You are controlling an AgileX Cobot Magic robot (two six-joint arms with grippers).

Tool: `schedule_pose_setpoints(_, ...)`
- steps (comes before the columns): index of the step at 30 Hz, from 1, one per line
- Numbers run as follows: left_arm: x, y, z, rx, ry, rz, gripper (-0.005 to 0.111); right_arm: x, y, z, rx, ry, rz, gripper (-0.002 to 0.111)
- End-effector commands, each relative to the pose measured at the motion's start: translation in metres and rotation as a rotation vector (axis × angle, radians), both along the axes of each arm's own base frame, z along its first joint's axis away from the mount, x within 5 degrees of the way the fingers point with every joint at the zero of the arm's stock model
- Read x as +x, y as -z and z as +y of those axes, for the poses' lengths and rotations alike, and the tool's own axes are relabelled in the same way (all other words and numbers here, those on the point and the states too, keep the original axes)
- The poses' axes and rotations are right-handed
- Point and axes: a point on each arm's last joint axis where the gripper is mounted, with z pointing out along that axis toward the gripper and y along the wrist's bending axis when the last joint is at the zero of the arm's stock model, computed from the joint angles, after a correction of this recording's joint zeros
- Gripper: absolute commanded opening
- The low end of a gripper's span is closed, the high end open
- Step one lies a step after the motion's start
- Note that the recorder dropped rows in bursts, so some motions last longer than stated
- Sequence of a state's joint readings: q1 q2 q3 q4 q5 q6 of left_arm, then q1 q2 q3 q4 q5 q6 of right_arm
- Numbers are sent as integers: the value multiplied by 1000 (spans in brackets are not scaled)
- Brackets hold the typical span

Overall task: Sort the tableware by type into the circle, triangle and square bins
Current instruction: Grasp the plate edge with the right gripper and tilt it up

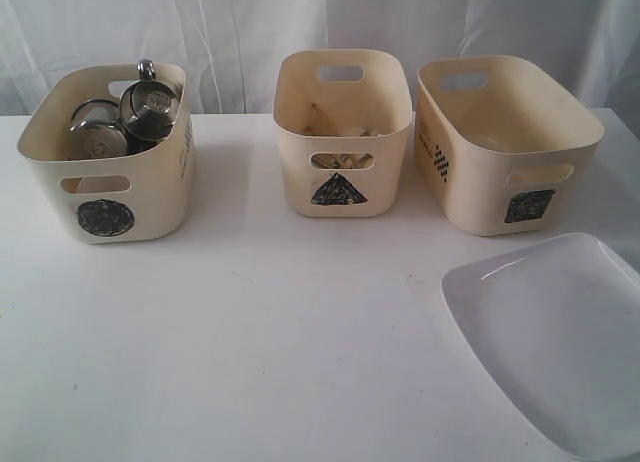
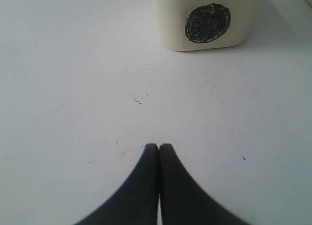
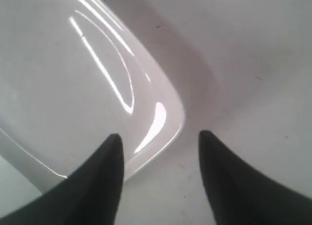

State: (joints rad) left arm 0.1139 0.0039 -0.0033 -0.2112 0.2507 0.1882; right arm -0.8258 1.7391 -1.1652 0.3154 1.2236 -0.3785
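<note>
Exterior view, read left to right: the circle bin (image 1: 150,197) at ten o'clock already holds steel mugs (image 1: 150,110) and other round steel ware packed together. The triangle bin (image 1: 298,182) at twelve shows pale wooden chopsticks (image 1: 338,132) above its handle slot, though any cutlery with them is hidden. The square bin (image 1: 475,197) at two o'clock looks empty as far as its wall lets me see. At five o'clock the white plate (image 1: 560,342) lies flat on the table (image 1: 250,362), outside every bin, so I judge it the last piece left. The left gripper (image 2: 159,147), jaws pressed together, hovers over bare table facing the circle bin. The right gripper (image 3: 160,134) has its jaws about half open, above the plate's corner rim, with nothing clamped yet.
</note>
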Motion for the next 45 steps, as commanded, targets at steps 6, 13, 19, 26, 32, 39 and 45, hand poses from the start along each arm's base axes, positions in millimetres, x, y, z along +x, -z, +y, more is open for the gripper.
schedule_pose_setpoints(6,0,1,0,-15,-5,1,0,6,50,-7,108,-125,59,45)
schedule_pose_setpoints(13,0,1,0,-15,-5,1,0,17,71,-8,157,-170,-34,45)
schedule_pose_setpoints(19,0,1,0,-15,-5,1,0,19,91,-6,234,-200,-34,42)
schedule_pose_setpoints(26,0,1,0,-15,-5,1,0,18,99,-5,265,-274,-45,19)
schedule_pose_setpoints(32,0,1,0,-15,-5,1,0,19,103,-4,272,-310,-73,0)
schedule_pose_setpoints(39,0,1,0,-15,-5,1,0,36,76,7,275,-317,-256,0)
schedule_pose_setpoints(45,0,1,0,-15,-5,1,0,35,3,27,120,-346,-374,0)
